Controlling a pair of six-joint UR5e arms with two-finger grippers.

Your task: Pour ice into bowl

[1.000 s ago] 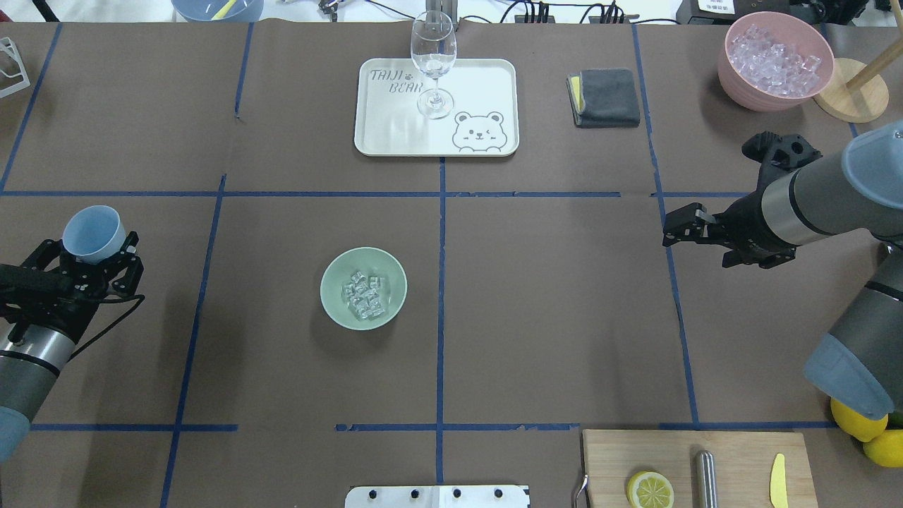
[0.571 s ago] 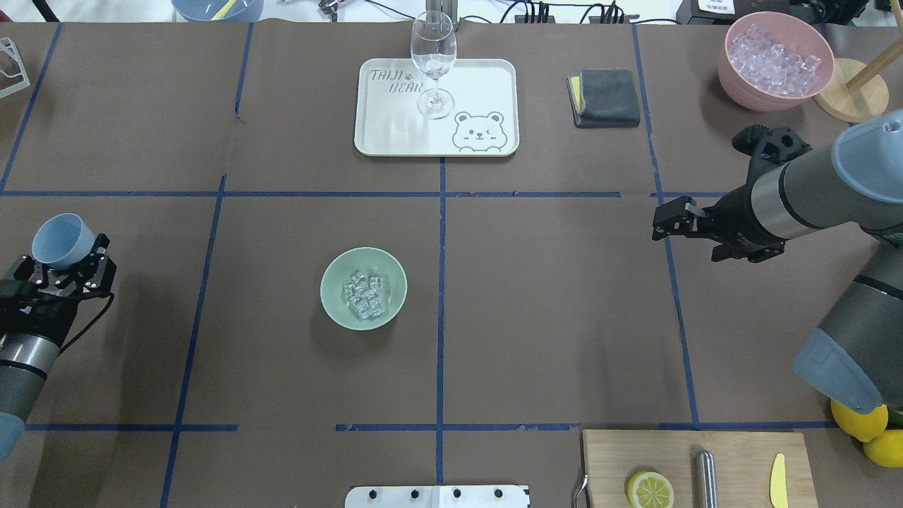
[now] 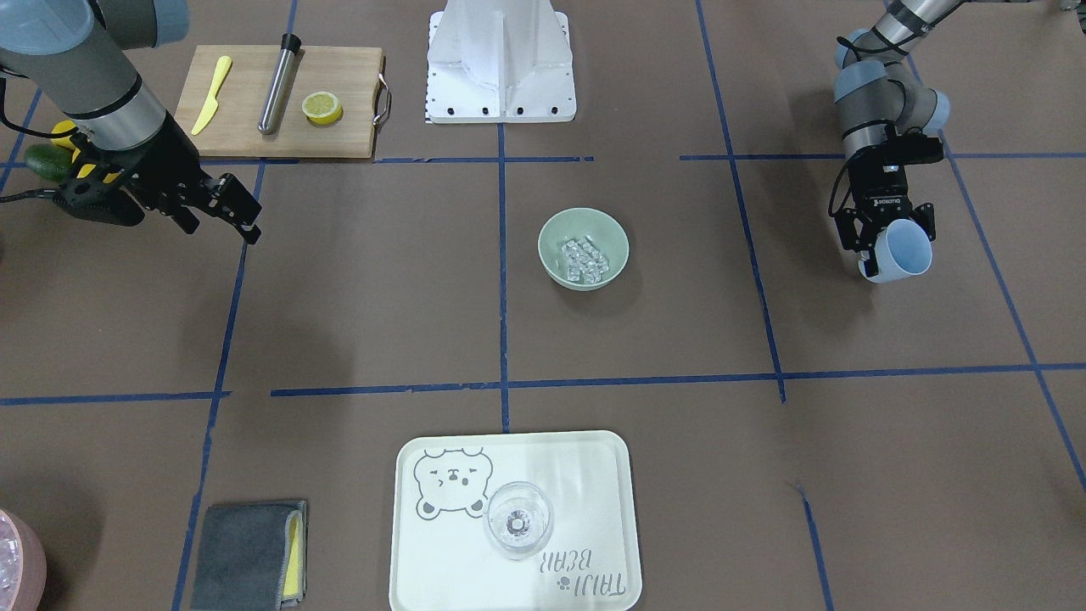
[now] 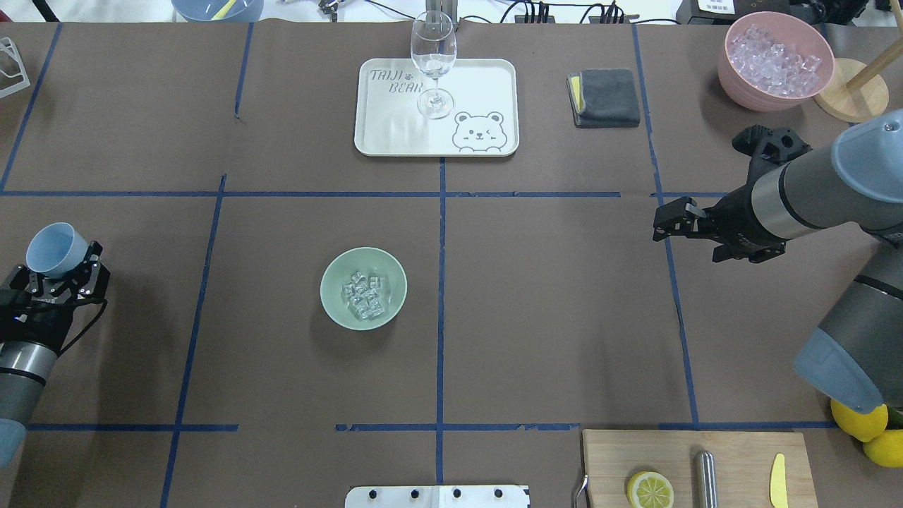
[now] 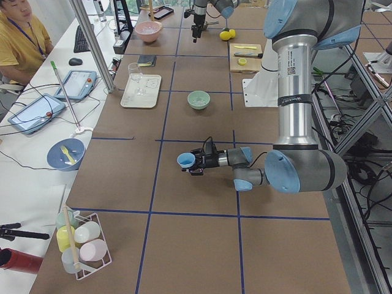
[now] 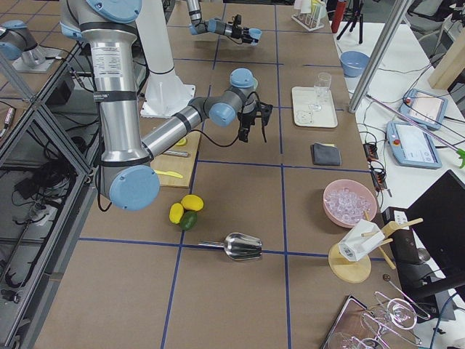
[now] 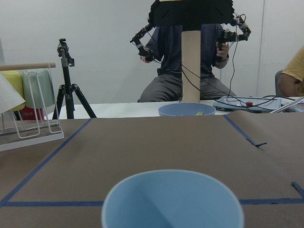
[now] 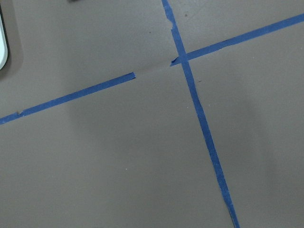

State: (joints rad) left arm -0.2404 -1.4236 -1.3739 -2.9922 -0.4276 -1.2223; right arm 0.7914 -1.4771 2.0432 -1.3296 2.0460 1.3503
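The pale green bowl (image 4: 331,271) (image 3: 556,227) stands left of the table's centre with the ice (image 4: 364,295) (image 3: 585,259) piled inside it as small clear cubes. My left gripper (image 4: 60,271) (image 3: 887,238) is far to the bowl's left, shut on a light blue cup (image 4: 55,248) (image 3: 901,251) (image 7: 172,199). The left wrist view shows the cup's inside with nothing in it. My right gripper (image 4: 663,224) (image 3: 222,222) hovers open over bare table, well right of the bowl, with nothing between its fingers.
A white tray (image 4: 487,77) with a wine glass (image 4: 433,63) sits at the far middle. A grey cloth (image 4: 604,97) and a pink tub of ice (image 4: 774,60) are far right. A cutting board (image 4: 670,451) with a lemon half (image 4: 650,490) is near right.
My left gripper has drawn further left and slightly back with the blue cup, away from the bowl. The right arm shifted slightly left and then held still.
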